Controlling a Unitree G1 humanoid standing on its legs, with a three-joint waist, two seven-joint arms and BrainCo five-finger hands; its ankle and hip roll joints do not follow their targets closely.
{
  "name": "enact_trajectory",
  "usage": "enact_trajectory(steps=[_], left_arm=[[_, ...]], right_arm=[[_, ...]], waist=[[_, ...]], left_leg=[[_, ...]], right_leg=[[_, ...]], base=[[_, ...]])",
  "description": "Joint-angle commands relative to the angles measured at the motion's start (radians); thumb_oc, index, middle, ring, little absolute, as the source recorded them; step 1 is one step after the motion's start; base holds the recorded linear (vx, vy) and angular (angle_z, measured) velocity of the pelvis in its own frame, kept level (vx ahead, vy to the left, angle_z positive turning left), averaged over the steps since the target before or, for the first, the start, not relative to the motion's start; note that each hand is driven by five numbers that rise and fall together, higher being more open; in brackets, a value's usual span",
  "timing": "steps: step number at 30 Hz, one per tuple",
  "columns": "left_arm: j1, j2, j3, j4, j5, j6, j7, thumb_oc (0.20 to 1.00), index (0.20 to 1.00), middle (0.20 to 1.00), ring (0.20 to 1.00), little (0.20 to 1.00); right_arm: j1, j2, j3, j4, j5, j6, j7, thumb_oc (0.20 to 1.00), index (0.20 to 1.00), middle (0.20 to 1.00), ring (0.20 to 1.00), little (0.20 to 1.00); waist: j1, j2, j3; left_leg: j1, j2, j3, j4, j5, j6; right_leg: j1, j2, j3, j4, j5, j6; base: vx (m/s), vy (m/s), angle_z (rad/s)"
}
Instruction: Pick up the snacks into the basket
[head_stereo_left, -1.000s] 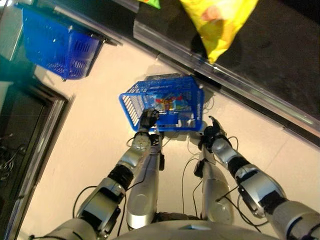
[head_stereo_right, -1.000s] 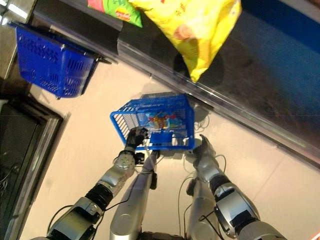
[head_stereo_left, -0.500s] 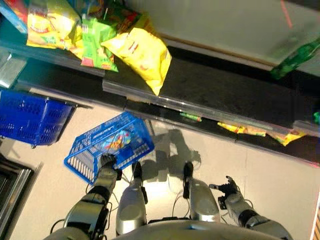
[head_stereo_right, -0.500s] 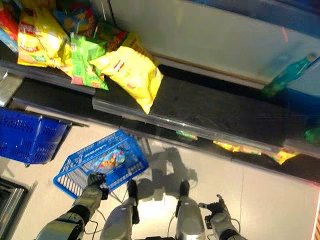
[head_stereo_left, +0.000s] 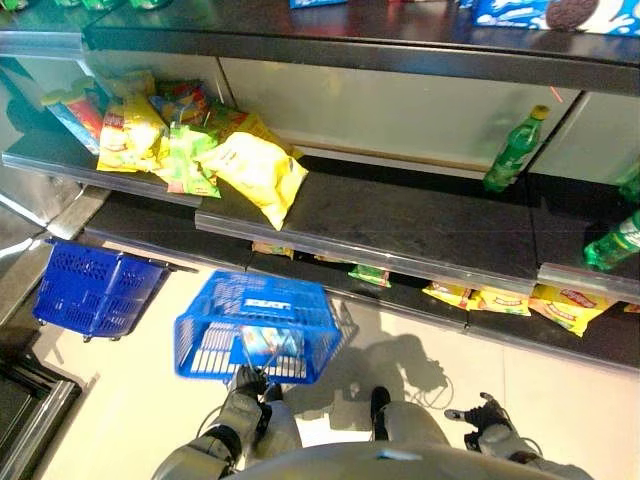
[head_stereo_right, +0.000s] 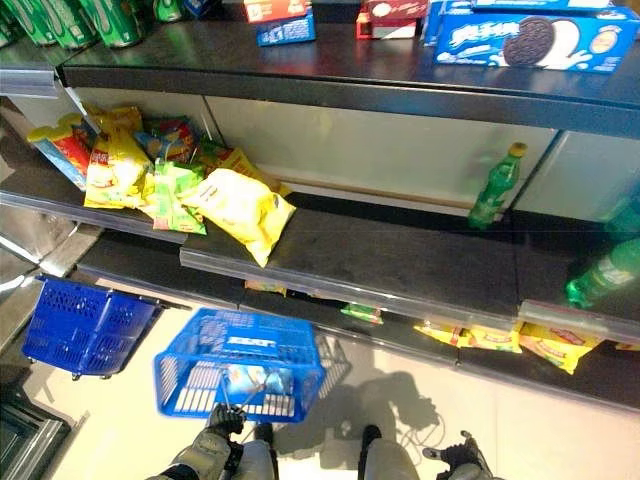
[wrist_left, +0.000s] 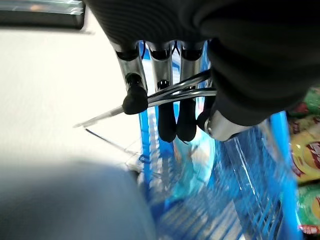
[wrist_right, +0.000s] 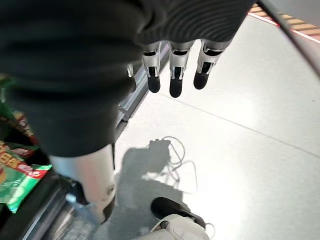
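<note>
My left hand (head_stereo_left: 246, 381) is shut on the wire handle (wrist_left: 172, 92) of a blue basket (head_stereo_left: 300, 308) and holds it above the floor in front of the shelves. A light-blue snack pack (head_stereo_left: 268, 343) lies inside it. In the left wrist view my fingers (wrist_left: 167, 117) curl round the handle. Snack bags lie on the middle shelf at the left: a big yellow bag (head_stereo_left: 258, 170) in front, a green one (head_stereo_left: 185, 160) beside it. My right hand (head_stereo_left: 486, 415) hangs low at the right, open and holding nothing, fingers (wrist_right: 172, 75) straight over the floor.
A second blue basket (head_stereo_left: 90, 290) stands on the floor at the left. Green bottles (head_stereo_left: 515, 150) stand on the middle shelf at the right. Small yellow packs (head_stereo_left: 500, 298) lie on the bottom shelf. Boxes of biscuits (head_stereo_right: 520, 40) sit on the top shelf.
The camera has tilted up from the floor to the shelves. My left hand still holds the basket, now more level; my right hand has moved out to the right, away from the basket.
</note>
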Motion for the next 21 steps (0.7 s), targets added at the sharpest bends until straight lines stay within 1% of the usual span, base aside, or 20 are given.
enact_trajectory(steps=[1, 2, 3, 4, 5, 6, 7, 8, 9, 10, 11, 12, 14, 15, 16, 17, 18, 19, 20, 21], left_arm=[[0.026, 0.016, 0.060, 0.010, 0.003, 0.012, 0.004, 0.200, 0.200, 0.200, 0.200, 0.200], [0.031, 0.016, 0.069, 0.018, 0.001, 0.014, 0.003, 0.200, 0.200, 0.200, 0.200, 0.200], [0.034, 0.014, 0.075, 0.028, 0.002, 0.017, -0.003, 0.200, 0.200, 0.200, 0.200, 0.200], [0.036, 0.014, 0.080, 0.038, -0.002, 0.021, -0.004, 0.200, 0.200, 0.200, 0.200, 0.200], [0.047, 0.018, 0.085, 0.046, 0.001, 0.027, -0.005, 0.200, 0.200, 0.200, 0.200, 0.200], [0.048, 0.018, 0.085, 0.046, 0.001, 0.027, -0.005, 0.200, 0.200, 0.200, 0.200, 0.200], [0.051, 0.020, 0.084, 0.050, 0.012, 0.028, -0.007, 0.200, 0.200, 0.200, 0.200, 0.200], [0.056, 0.023, 0.079, 0.053, 0.027, 0.030, -0.012, 0.200, 0.200, 0.200, 0.200, 0.200], [0.059, 0.030, 0.079, 0.047, 0.035, 0.030, -0.011, 0.200, 0.200, 0.200, 0.200, 0.200], [0.059, 0.030, 0.080, 0.047, 0.035, 0.030, -0.011, 0.200, 0.200, 0.200, 0.200, 0.200], [0.058, 0.040, 0.077, 0.045, 0.043, 0.031, -0.018, 0.200, 0.200, 0.200, 0.200, 0.200], [0.051, 0.060, 0.075, 0.045, 0.059, 0.036, -0.019, 0.200, 0.200, 0.200, 0.200, 0.200], [0.050, 0.066, 0.082, 0.047, 0.059, 0.040, -0.016, 0.200, 0.200, 0.200, 0.200, 0.200], [0.052, 0.069, 0.088, 0.049, 0.057, 0.041, -0.015, 0.200, 0.200, 0.200, 0.200, 0.200], [0.045, 0.074, 0.099, 0.053, 0.054, 0.040, -0.010, 0.200, 0.200, 0.200, 0.200, 0.200], [0.045, 0.073, 0.099, 0.053, 0.054, 0.040, -0.010, 0.200, 0.200, 0.200, 0.200, 0.200], [0.037, 0.081, 0.106, 0.057, 0.050, 0.042, -0.004, 0.200, 0.200, 0.200, 0.200, 0.200], [0.037, 0.081, 0.106, 0.057, 0.050, 0.042, -0.004, 0.200, 0.200, 0.200, 0.200, 0.200], [0.036, 0.085, 0.111, 0.060, 0.048, 0.043, -0.003, 0.200, 0.200, 0.200, 0.200, 0.200], [0.030, 0.092, 0.121, 0.070, 0.044, 0.044, -0.002, 0.200, 0.200, 0.200, 0.200, 0.200]], right_arm=[[-0.093, -0.003, -0.023, 0.015, -0.032, -0.006, 0.010, 1.000, 1.000, 1.000, 1.000, 1.000], [-0.092, 0.001, -0.027, 0.015, -0.032, -0.005, 0.011, 1.000, 1.000, 1.000, 1.000, 1.000], [-0.090, 0.005, -0.031, 0.015, -0.030, -0.005, 0.015, 1.000, 1.000, 1.000, 1.000, 1.000], [-0.090, 0.008, -0.035, 0.013, -0.027, -0.004, 0.015, 1.000, 1.000, 1.000, 1.000, 1.000], [-0.088, 0.029, -0.035, 0.005, -0.024, -0.002, 0.017, 1.000, 1.000, 1.000, 1.000, 1.000], [-0.088, 0.030, -0.035, 0.004, -0.024, -0.002, 0.017, 1.000, 1.000, 1.000, 1.000, 1.000], [-0.081, 0.038, -0.041, -0.005, -0.018, -0.003, 0.018, 1.000, 1.000, 1.000, 1.000, 1.000], [-0.073, 0.055, -0.035, -0.023, -0.007, -0.010, 0.022, 1.000, 1.000, 1.000, 1.000, 1.000], [-0.068, 0.061, -0.014, -0.034, -0.021, -0.010, 0.030, 1.000, 1.000, 1.000, 1.000, 1.000], [-0.068, 0.062, -0.014, -0.034, -0.021, -0.010, 0.030, 1.000, 1.000, 1.000, 1.000, 1.000], [-0.067, 0.068, 0.001, -0.047, -0.035, -0.013, 0.033, 1.000, 1.000, 1.000, 1.000, 1.000], [-0.067, 0.074, -0.012, -0.067, -0.012, -0.021, 0.028, 1.000, 1.000, 1.000, 1.000, 1.000], [-0.062, 0.076, -0.020, -0.073, -0.001, -0.022, 0.026, 1.000, 1.000, 1.000, 1.000, 1.000], [-0.059, 0.072, -0.028, -0.084, 0.005, -0.023, 0.023, 1.000, 1.000, 1.000, 1.000, 1.000], [-0.056, 0.063, -0.045, -0.101, 0.010, -0.024, 0.014, 1.000, 1.000, 1.000, 1.000, 1.000], [-0.056, 0.063, -0.045, -0.102, 0.010, -0.024, 0.014, 1.000, 1.000, 1.000, 1.000, 1.000], [-0.057, 0.062, -0.066, -0.119, 0.016, -0.024, 0.003, 1.000, 1.000, 1.000, 1.000, 1.000], [-0.057, 0.062, -0.066, -0.120, 0.016, -0.023, 0.003, 1.000, 1.000, 1.000, 1.000, 1.000], [-0.057, 0.063, -0.071, -0.124, 0.020, -0.021, 0.004, 1.000, 1.000, 1.000, 1.000, 1.000], [-0.059, 0.068, -0.084, -0.146, 0.035, -0.019, 0.003, 1.000, 1.000, 1.000, 1.000, 1.000]], waist=[[0.022, -0.004, 0.013], [0.026, -0.001, 0.004], [0.025, 0.004, 0.000], [0.019, 0.009, -0.003], [0.012, 0.006, -0.015], [0.012, 0.006, -0.014], [0.006, -0.006, -0.024], [0.006, -0.026, -0.028], [0.009, -0.039, -0.026], [0.009, -0.040, -0.025], [0.012, -0.057, -0.014], [0.009, -0.075, -0.006], [0.010, -0.079, -0.008], [0.015, -0.081, -0.008], [0.025, -0.075, -0.017], [0.026, -0.074, -0.014], [0.023, -0.069, -0.017], [0.024, -0.068, -0.013], [0.021, -0.070, -0.013], [0.015, -0.073, -0.014]], left_leg=[[0.000, -0.071, -0.018, -0.064, -0.061, 0.072], [0.004, -0.101, -0.032, -0.072, -0.063, 0.082], [0.015, -0.122, -0.040, -0.084, -0.063, 0.088], [0.028, -0.128, -0.038, -0.096, -0.063, 0.096], [0.057, -0.101, -0.042, -0.155, -0.035, 0.087], [0.059, -0.101, -0.043, -0.158, -0.033, 0.087], [0.065, -0.098, -0.049, -0.163, -0.029, 0.089], [0.070, -0.085, -0.047, -0.174, -0.023, 0.089], [0.079, -0.081, -0.046, -0.183, -0.024, 0.092], [0.080, -0.081, -0.046, -0.184, -0.023, 0.092], [0.080, -0.073, -0.043, -0.183, -0.023, 0.093], [0.072, -0.057, -0.042, -0.176, -0.021, 0.093], [0.068, -0.050, -0.045, -0.172, -0.021, 0.090], [0.067, -0.041, -0.046, -0.172, -0.021, 0.087], [0.061, -0.015, -0.041, -0.177, -0.025, 0.079], [0.065, -0.015, -0.041, -0.177, -0.026, 0.079], [0.070, 0.011, -0.048, -0.181, -0.039, 0.070], [0.074, 0.012, -0.048, -0.181, -0.040, 0.070], [0.083, 0.018, -0.050, -0.180, -0.049, 0.068], [0.097, 0.038, -0.055, -0.177, -0.064, 0.055]], right_leg=[[0.049, 0.042, 0.039, -0.095, 0.020, 0.127], [0.048, 0.056, 0.041, -0.094, 0.024, 0.124], [0.050, 0.070, 0.038, -0.089, 0.023, 0.122], [0.046, 0.083, 0.036, -0.081, 0.025, 0.123], [0.050, 0.092, 0.030, -0.078, 0.026, 0.126], [0.051, 0.092, 0.030, -0.078, 0.026, 0.126], [0.048, 0.092, 0.023, -0.067, 0.016, 0.126], [0.043, 0.093, 0.014, -0.034, 0.001, 0.128], [0.039, 0.095, 0.007, -0.013, -0.003, 0.127], [0.039, 0.095, 0.007, -0.012, -0.004, 0.127], [0.028, 0.106, 0.003, 0.024, -0.010, 0.128], [0.003, 0.120, -0.001, 0.077, -0.026, 0.144], [0.003, 0.112, 0.004, 0.075, -0.032, 0.148], [0.011, 0.095, 0.001, 0.061, -0.031, 0.147], [0.016, 0.025, -0.009, 0.033, -0.005, 0.155], [0.020, 0.026, -0.009, 0.032, -0.006, 0.156], [0.003, -0.048, 0.014, 0.006, 0.046, 0.173], [0.008, -0.047, 0.014, 0.005, 0.045, 0.174], [0.002, -0.073, 0.028, -0.011, 0.067, 0.180], [-0.023, -0.136, 0.054, -0.045, 0.115, 0.200]], base=[[-0.02, -0.063, 0.12], [-0.02, -0.057, 0.22], [-0.06, -0.070, 0.17], [-0.04, -0.063, 0.21], [-0.03, -0.038, 0.14], [0.03, -0.026, 0.15], [0.03, -0.009, 0.06], [0.03, -0.024, 0.05], [0.00, -0.025, 0.04], [-0.03, -0.058, 0.05], [-0.07, -0.112, 0.01], [-0.07, -0.112, 0.00], [-0.02, -0.093, -0.03], [-0.02, -0.189, -0.02], [-0.02, -0.149, 0.00], [0.01, -0.268, 0.06], [0.04, -0.158, 0.03], [0.06, -0.213, -0.06], [0.09, -0.228, -0.19], [0.08, -0.228, -0.16]])
